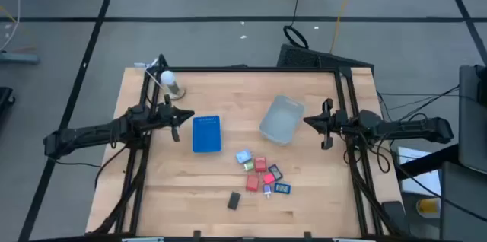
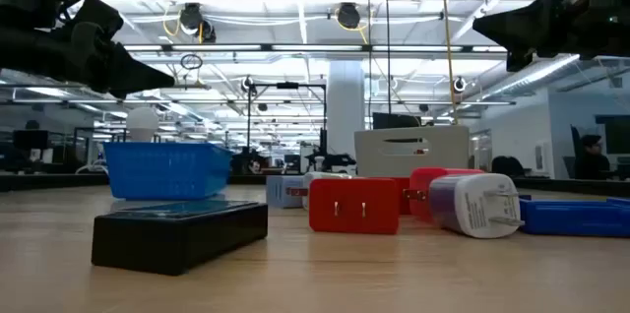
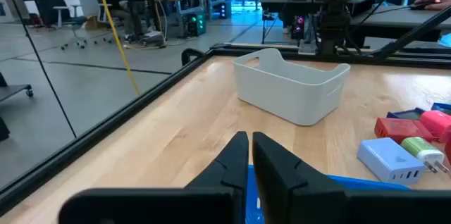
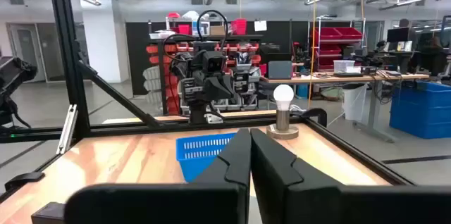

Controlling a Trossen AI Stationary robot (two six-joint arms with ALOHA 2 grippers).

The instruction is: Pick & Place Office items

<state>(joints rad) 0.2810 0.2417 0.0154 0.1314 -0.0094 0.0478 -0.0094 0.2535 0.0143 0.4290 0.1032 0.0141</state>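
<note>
We're looking down at a wood table w/ two arms waiting. Left gripper (image 1: pixel 176 122) is hovering near the blue tray (image 1: pixel 206 134), fingers pressed together, holding nothing. Right gripper (image 1: pixel 326 125) is hovering just right of the grey tub (image 1: pixel 282 119), also closed & empty. Task looks unstarted: tub appears empty. Office items (image 1: pixel 259 174), small red, blue, green blocks plus one black piece (image 1: pixel 233 200), are lying clustered near-centre, all still to move.
</note>
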